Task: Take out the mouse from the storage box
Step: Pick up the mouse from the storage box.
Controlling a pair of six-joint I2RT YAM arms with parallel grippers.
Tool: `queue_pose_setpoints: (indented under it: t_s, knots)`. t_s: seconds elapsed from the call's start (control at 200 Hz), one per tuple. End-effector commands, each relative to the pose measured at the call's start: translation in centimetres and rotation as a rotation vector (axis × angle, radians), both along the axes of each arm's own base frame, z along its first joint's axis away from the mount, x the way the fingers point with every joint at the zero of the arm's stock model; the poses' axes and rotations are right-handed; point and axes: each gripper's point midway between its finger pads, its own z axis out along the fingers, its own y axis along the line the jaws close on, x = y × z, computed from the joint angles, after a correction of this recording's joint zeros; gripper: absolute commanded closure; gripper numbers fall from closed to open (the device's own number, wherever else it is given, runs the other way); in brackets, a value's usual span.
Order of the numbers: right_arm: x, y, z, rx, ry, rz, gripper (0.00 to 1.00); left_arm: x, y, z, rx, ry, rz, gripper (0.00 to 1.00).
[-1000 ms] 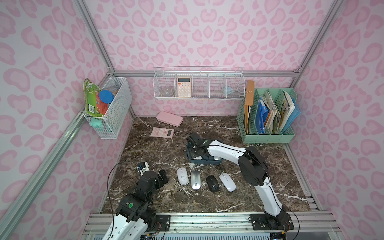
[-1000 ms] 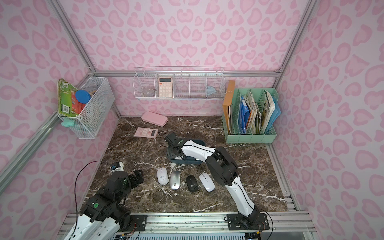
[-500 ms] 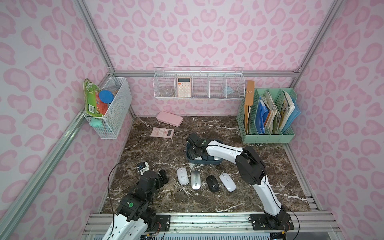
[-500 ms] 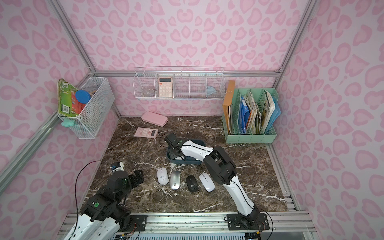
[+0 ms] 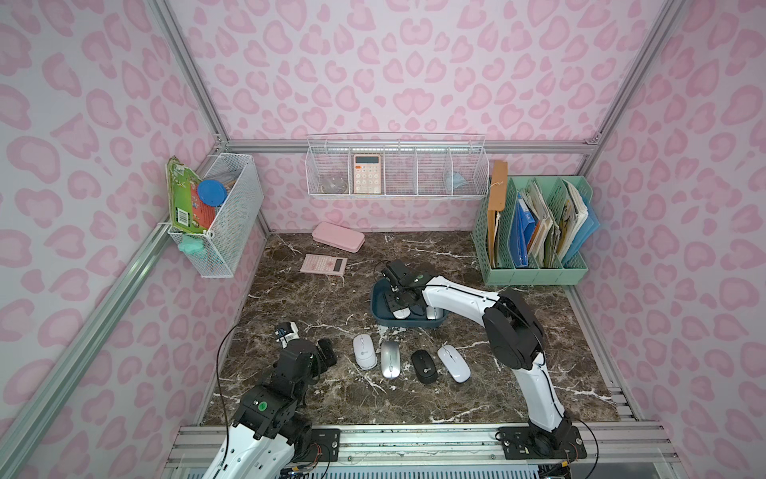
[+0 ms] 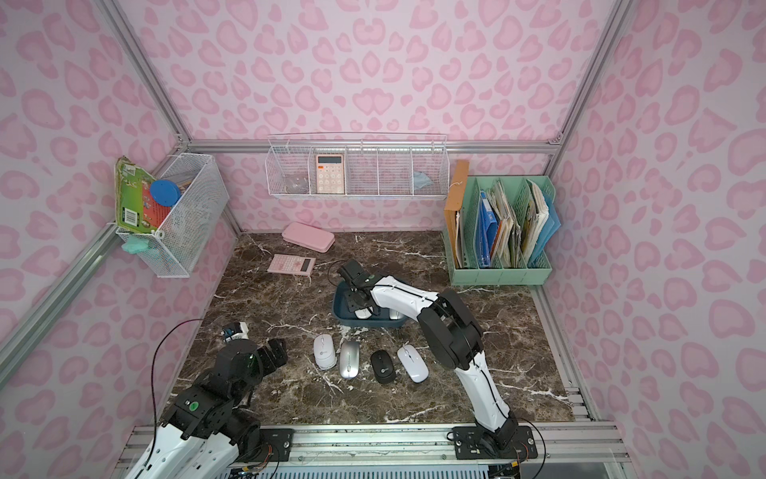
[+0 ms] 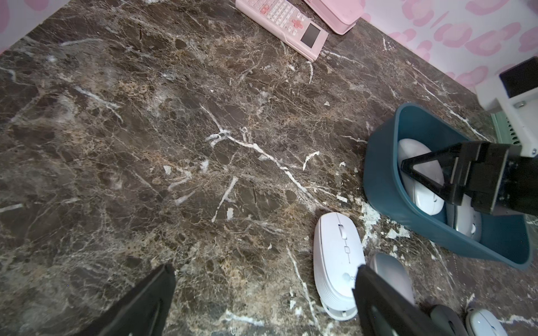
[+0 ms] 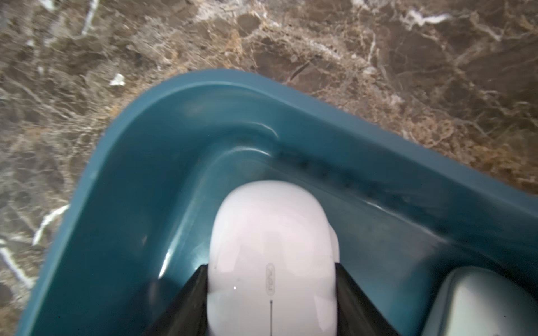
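Right, in a top view my right claw sits down inside the teal storage box, farther off than my left claw, which is spread wide over the table.

Left wrist: the white mouse lies along the box's end wall.

Right wrist: both fingers are clamped on its flanks, its long axis running straight out between them. I reckon straight up clears the rim.

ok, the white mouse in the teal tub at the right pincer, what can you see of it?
The glossy white plastic mouse is smooth and rounded, with a small oval logo and a thin centre seam on its back. It lies top up inside the shallow dark teal plastic storage box, near a rounded corner, beside a silver mouse. The right pincer grips both its sides.
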Motion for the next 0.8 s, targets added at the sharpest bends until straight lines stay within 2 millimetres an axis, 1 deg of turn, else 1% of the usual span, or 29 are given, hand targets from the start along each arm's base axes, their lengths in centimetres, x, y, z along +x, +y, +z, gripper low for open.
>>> queue_pose_setpoints:
  t_s: [0.0, 0.21, 0.385, 0.67, 0.795]
  knots:
    - [-0.1, -0.1, 0.6, 0.018, -0.008, -0.021, 0.42, 0.1, -0.2, 0.4, -0.011, -0.007, -0.006, 0.01]
    - [-0.1, -1.3, 1.2, 0.002, -0.017, -0.048, 0.43, 0.0, -0.2, 0.5, -0.01, 0.002, 0.0, 0.01]
    - [-0.9, -0.9, 2.7, 0.069, -0.014, -0.041, 0.43, -0.2, 0.0, 0.5, 0.004, 0.005, 0.007, 0.01]
    - [-1.2, -3.1, 2.8, 0.069, -0.022, -0.074, 0.43, -0.1, 0.0, 0.4, 0.015, 0.006, 0.006, 0.01]
    - [-1.0, -4.1, 4.0, 0.071, -0.045, -0.079, 0.43, 0.0, 0.1, 0.3, 0.022, 0.006, 0.008, 0.01]
